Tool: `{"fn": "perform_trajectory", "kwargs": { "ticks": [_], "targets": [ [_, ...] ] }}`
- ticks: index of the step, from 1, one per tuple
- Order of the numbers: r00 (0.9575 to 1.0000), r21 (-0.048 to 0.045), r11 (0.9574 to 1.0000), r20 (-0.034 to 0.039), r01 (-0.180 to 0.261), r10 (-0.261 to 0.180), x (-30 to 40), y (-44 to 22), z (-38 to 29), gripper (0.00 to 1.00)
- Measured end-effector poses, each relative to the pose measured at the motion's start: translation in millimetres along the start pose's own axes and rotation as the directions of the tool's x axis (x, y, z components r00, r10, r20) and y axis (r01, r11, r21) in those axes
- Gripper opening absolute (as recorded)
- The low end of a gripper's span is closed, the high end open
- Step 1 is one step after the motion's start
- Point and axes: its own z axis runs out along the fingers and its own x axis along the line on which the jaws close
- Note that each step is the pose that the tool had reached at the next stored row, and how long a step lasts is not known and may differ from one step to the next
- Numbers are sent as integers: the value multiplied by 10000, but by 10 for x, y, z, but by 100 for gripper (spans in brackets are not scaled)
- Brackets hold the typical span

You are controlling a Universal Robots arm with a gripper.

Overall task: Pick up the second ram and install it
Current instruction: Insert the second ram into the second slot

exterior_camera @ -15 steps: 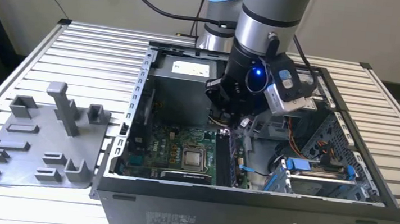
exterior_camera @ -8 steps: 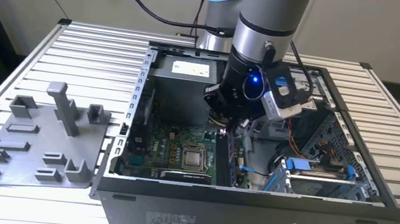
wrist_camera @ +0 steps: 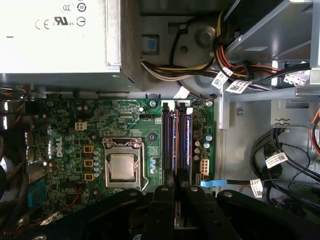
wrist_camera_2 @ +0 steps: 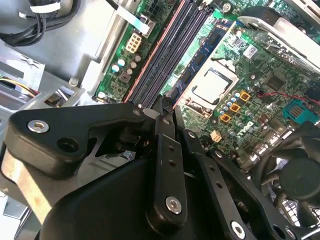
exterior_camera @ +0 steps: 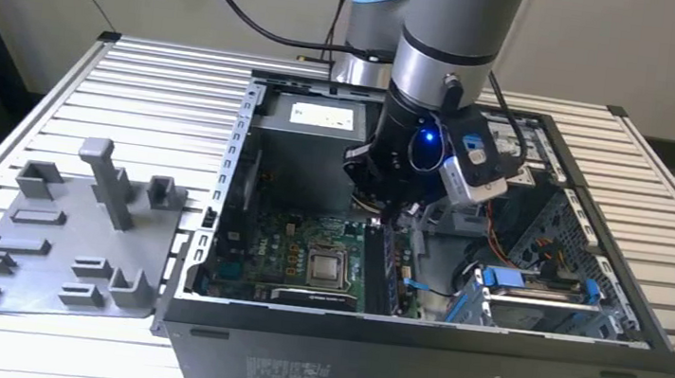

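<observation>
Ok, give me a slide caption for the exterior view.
Arm reaching into the open computer case, gripper over the motherboard; grey holder plate alongside.

First wrist view: near ends of memory slots [wrist_camera: 176,135] hidden under tool [wrist_camera: 175,182]. Power supply [wrist_camera: 55,40] cut by frame edge. What the tool grasps: a memory stick.

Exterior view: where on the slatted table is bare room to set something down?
Bare slats lie between the grey holder plate and the table's far edge, on the exterior view's left of the computer case. Inside the case it is crowded: the gripper hangs over the motherboard.
</observation>
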Motion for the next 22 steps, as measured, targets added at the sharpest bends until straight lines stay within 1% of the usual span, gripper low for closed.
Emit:
{"fn": "perform_trajectory", "kwargs": {
  "ticks": [3, 7, 9, 13, 22],
  "targets": [
    [10000, -4, 10000, 1, 1, -1, -1, -14, 21, 14],
    [10000, -26, 10000, -1, 1, -1, -1, -71, 91, 14],
    [10000, -36, 10000, 0, -1, 1, 0, -83, 127, 14],
    [10000, -37, 10000, -1, -13, 13, 1, -85, 200, 14],
    [9998, -35, 9998, 2, -190, 190, 4, -88, 359, 14]
  ]
}}
